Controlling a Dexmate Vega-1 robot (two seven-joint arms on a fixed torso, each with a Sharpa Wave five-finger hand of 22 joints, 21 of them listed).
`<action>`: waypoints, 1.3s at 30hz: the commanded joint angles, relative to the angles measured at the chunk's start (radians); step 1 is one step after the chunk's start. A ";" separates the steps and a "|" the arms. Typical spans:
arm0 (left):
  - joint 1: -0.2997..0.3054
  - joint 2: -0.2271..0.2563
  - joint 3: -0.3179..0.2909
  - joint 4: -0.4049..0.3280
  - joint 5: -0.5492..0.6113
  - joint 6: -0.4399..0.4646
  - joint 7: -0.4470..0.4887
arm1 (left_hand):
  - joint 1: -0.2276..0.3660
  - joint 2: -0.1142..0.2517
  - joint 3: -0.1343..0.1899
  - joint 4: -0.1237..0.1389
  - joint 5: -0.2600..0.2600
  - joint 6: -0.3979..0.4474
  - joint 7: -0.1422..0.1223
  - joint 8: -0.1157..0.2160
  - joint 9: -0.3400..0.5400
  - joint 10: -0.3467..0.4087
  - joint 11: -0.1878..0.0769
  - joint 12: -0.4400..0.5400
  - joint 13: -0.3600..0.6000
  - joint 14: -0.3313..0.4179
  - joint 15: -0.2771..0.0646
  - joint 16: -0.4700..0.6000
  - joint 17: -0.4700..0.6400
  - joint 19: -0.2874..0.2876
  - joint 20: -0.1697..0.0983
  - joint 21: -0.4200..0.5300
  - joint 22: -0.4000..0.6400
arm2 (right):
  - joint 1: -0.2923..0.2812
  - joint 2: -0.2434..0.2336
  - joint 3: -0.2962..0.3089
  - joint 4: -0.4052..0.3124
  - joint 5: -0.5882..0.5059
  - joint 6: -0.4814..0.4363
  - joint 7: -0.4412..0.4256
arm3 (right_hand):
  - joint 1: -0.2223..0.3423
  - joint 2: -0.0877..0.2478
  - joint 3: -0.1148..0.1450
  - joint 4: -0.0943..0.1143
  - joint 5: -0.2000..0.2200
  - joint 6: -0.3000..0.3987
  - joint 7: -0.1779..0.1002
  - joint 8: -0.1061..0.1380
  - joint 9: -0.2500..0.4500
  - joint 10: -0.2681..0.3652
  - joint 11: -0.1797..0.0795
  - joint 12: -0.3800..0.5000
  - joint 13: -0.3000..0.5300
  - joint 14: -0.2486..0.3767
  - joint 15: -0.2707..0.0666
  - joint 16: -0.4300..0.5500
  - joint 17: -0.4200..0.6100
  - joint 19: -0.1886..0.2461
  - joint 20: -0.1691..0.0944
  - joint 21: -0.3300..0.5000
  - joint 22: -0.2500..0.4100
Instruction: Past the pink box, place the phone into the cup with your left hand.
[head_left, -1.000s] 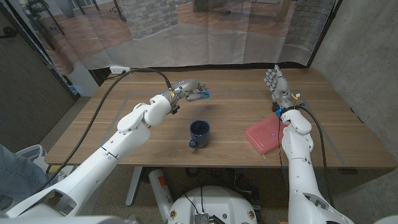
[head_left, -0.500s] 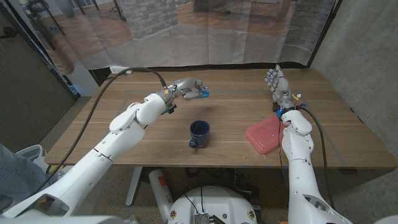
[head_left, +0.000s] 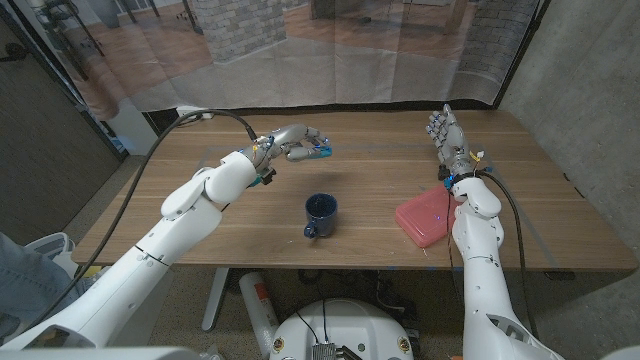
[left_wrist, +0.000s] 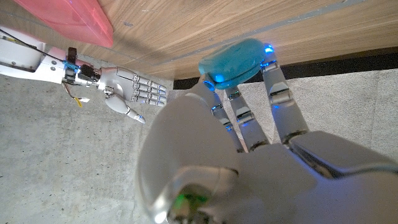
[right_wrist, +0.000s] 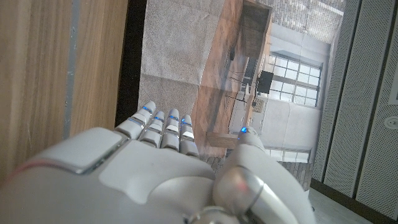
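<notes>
My left hand (head_left: 296, 141) grips a small blue phone (head_left: 319, 151) in the air above the table, behind and a little left of the dark blue cup (head_left: 321, 212). The cup stands upright near the table's middle, handle toward me. In the left wrist view the phone (left_wrist: 232, 59) sits between my fingertips (left_wrist: 271, 55). The pink box (head_left: 427, 217) lies at the right front, and its corner (left_wrist: 71, 18) shows in the left wrist view. My right hand (head_left: 444, 134) points level forward behind the box, fingers apart, holding nothing; its palm side shows in the right wrist view.
The wooden table (head_left: 158, 185) has bare surface left of the cup and between the cup and the box. A backdrop printed with a room scene hangs behind the far edge. A concrete wall (head_left: 590, 90) stands at the right.
My left arm has drawn back to the left with the phone, and the hand has moved slightly left and away from the cup. The right hand, cup and box have stayed put.
</notes>
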 joint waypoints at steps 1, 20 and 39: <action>0.036 0.014 -0.052 -0.019 -0.089 -0.032 -0.027 | -0.008 -0.001 0.007 -0.001 0.007 0.009 0.002 -0.003 0.003 0.010 0.003 -0.001 0.002 0.011 -0.019 -0.003 0.004 0.009 -0.013 0.000 0.004 | -0.008 0.004 -0.011 -0.018 -0.009 -0.010 -0.012 | 0.005 -0.004 0.003 -0.003 0.004 0.004 -0.003 0.005 0.005 0.007 0.003 0.004 0.005 0.008 -0.001 0.008 0.004 0.002 0.001 0.008 0.006; 0.060 0.015 -0.072 -0.053 -0.144 -0.022 -0.065 | -0.010 -0.001 0.011 -0.002 0.007 0.011 0.007 -0.004 0.005 0.014 0.004 -0.004 0.004 0.020 -0.015 -0.004 0.005 0.013 -0.014 0.000 0.004 | 0.018 -0.007 -0.004 0.006 -0.005 -0.012 -0.006 | 0.005 -0.004 0.002 -0.004 0.004 0.005 -0.002 0.005 0.005 0.007 0.004 0.004 0.005 0.008 0.000 0.008 0.004 0.001 0.001 0.008 0.006; 0.080 0.029 -0.099 -0.087 -0.224 0.026 -0.127 | -0.011 -0.001 0.015 -0.003 0.007 0.014 0.009 -0.004 0.006 0.016 0.008 -0.006 0.006 0.020 -0.013 -0.007 0.005 0.010 -0.013 -0.002 0.005 | 0.057 -0.013 0.002 0.059 -0.003 0.009 0.007 | 0.006 -0.003 0.003 -0.005 0.004 0.005 -0.002 0.005 0.005 0.007 0.003 0.004 0.005 0.008 0.000 0.007 0.004 0.000 0.000 0.007 0.006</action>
